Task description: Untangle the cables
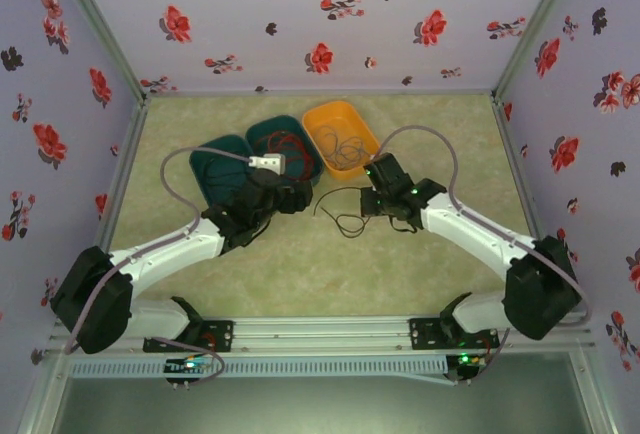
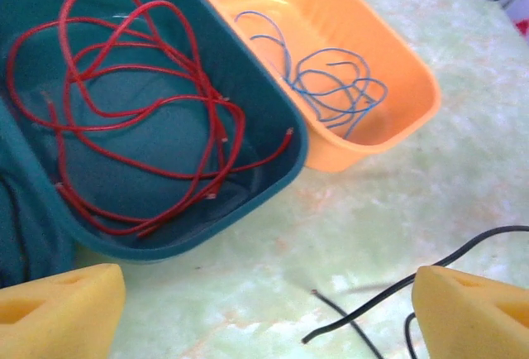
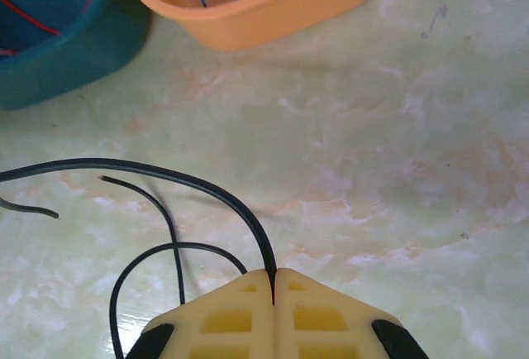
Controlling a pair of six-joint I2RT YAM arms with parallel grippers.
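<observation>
Right gripper [image 3: 273,280] pinches a limp, featherlight thin black wire [image 3: 190,179], seemingly mid-strand, six o'clock of the orange plastic tub [image 3: 264,24]; left gripper [image 2: 264,313] spread.

No words, numbers, brand marks or signs can be read anywhere. A small white plate [image 1: 266,162] at the wrist of the left arm [image 1: 170,250] is too small and blurred to tell whether it carries any print.
</observation>
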